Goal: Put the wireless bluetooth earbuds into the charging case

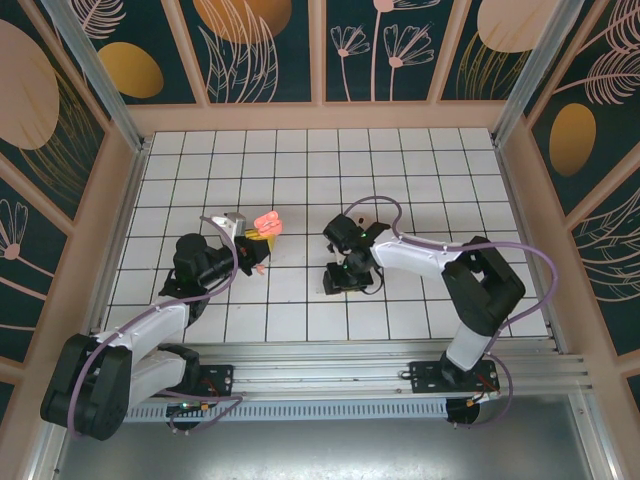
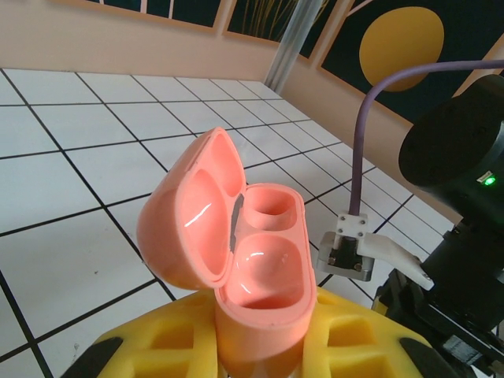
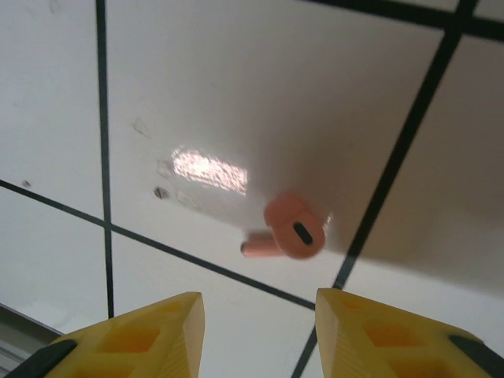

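The left arm (image 1: 150,325) stretches from its base at 7 o'clock of the top view toward 1 o'clock. The left gripper (image 1: 255,243) is clamped on the charging case (image 1: 268,222), which is at 9 o'clock of the middle of the tiled floor (image 1: 420,170). In the left wrist view the case stands upright between the yellow fingers (image 2: 142,337), with its lid (image 2: 189,228) swung open toward 9 o'clock.

The right arm (image 1: 480,290) rises from its base at 5 o'clock, folds at the elbow and runs its forearm toward 9 o'clock. The right gripper (image 1: 345,278) points down at the floor, at 4 o'clock of the case and apart from it. Its jaws stand apart with nothing between them. One earbud (image 3: 293,232) lies on a white tile just beyond the fingertips, at 12 o'clock of the gap. Its stem points to 9 o'clock, and it touches neither finger.

The left gripper's fingers hide the case's lower body. The far well looks hollow, but I cannot tell whether the near, glossy well holds a bud. The right arm's dark joint is cut off at the 3 o'clock edge of the left wrist view. From above, the case is a small pink blob, and its lid and body cannot be told apart.
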`<control>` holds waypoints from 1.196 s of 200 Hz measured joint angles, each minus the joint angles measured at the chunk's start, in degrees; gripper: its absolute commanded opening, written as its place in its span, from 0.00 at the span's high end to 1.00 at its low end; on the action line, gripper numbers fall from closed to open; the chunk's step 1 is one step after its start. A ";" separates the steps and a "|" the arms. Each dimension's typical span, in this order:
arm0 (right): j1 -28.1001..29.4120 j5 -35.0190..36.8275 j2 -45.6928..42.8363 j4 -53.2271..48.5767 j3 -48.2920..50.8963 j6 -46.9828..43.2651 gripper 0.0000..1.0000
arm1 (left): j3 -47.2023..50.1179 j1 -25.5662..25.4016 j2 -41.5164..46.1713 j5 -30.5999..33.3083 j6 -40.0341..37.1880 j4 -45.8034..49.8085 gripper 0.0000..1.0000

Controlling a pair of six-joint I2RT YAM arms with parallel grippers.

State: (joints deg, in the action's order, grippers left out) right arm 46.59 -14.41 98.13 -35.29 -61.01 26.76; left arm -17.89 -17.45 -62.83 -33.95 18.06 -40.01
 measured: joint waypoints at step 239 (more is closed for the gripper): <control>0.31 3.65 -2.54 6.05 4.20 4.81 0.59 | 0.00 0.00 1.18 -0.02 0.02 0.20 0.80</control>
State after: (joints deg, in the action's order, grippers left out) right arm 46.89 -10.76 95.59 -29.23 -56.82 31.57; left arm -17.89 -17.45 -61.65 -33.98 18.09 -39.81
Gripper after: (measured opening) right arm 0.413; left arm 0.204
